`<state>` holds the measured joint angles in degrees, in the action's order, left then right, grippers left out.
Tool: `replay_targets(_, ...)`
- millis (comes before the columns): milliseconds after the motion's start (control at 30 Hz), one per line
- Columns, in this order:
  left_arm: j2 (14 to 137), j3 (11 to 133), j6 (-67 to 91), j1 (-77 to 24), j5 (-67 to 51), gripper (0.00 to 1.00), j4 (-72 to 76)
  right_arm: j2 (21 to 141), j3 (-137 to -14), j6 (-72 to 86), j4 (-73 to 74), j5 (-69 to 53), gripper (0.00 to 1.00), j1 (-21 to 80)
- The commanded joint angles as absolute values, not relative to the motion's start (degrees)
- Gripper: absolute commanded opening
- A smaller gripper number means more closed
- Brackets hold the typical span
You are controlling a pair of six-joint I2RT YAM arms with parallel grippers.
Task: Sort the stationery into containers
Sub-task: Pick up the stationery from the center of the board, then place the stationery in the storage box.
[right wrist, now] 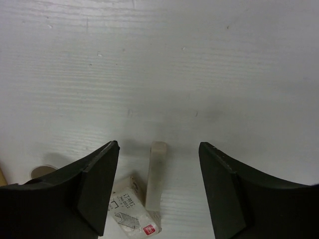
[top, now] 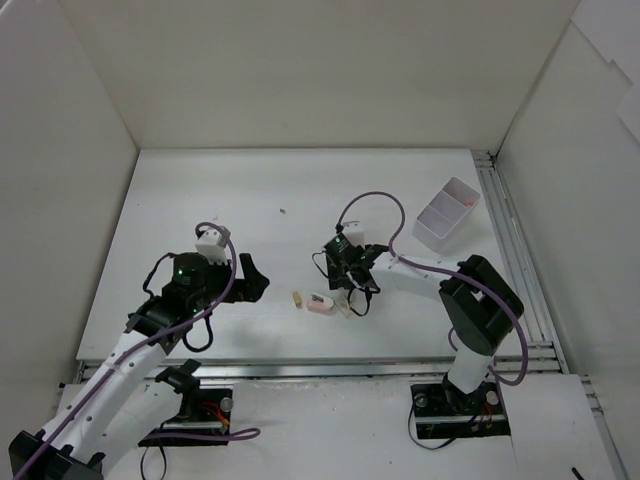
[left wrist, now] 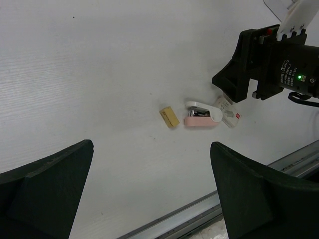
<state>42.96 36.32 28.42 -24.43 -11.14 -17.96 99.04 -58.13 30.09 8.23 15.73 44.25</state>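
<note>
A tan block (top: 297, 299), a white-pink stapler-like item (top: 320, 301) and a cream block (top: 345, 306) lie together at the table's near middle. My right gripper (top: 352, 298) is open right over them. In the right wrist view the cream block (right wrist: 156, 174) lies between the open fingers (right wrist: 99, 184), beside a small printed staple box (right wrist: 132, 211). My left gripper (top: 258, 280) is open and empty, left of the cluster. Its view shows the tan block (left wrist: 169, 117), the white-pink item (left wrist: 202, 114) and the right gripper (left wrist: 264, 64). A white container (top: 447, 213) at the back right holds a pink-red stick (top: 465, 200).
A tiny dark speck (top: 282, 211) lies at mid-table. A metal rail (top: 510, 250) runs along the right side and another along the near edge (left wrist: 209, 209). White walls enclose the table. I cannot make out a second container.
</note>
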Motion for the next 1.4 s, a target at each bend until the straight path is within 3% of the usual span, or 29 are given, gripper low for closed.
replay_targets(0,42.5,38.4,27.1,-24.7,-12.2,1.00,-14.5,97.3,-56.6,35.6,7.2,18.3,0.60,44.0)
replay_targets(167,41.8,38.1,27.3,-24.7,-11.5,1.00,-14.2,95.4,-53.1,37.2,7.0,17.2,0.49,44.0)
replay_targets(333,41.4,38.1,27.4,-24.7,-11.2,1.00,-14.2,93.0,-52.8,36.7,7.0,20.2,0.12,44.2)
replay_targets(367,41.4,38.1,27.3,-24.7,-11.1,1.00,-14.3,91.0,-53.1,36.2,7.1,22.6,0.00,44.0)
replay_targets(533,41.5,38.2,27.4,-24.7,-10.5,1.00,-14.5,84.8,-54.8,28.8,7.1,27.0,0.00,37.2)
replay_targets(767,42.2,38.7,26.1,-24.7,-9.5,1.00,-13.5,82.3,-62.9,-8.4,5.5,28.6,0.00,28.7)
replay_targets(933,44.4,40.0,25.0,-24.7,-10.1,1.00,-12.2,85.8,-68.6,-27.6,6.5,15.1,0.00,20.2)
replay_targets(1100,44.7,41.7,24.7,-24.7,-8.6,1.00,-14.5,90.9,-73.3,-33.8,7.7,12.6,0.00,10.8)
replay_targets(1367,43.4,41.5,25.5,-24.7,-5.7,1.00,-14.9,97.6,-79.9,-40.2,9.3,7.1,0.00,5.3)
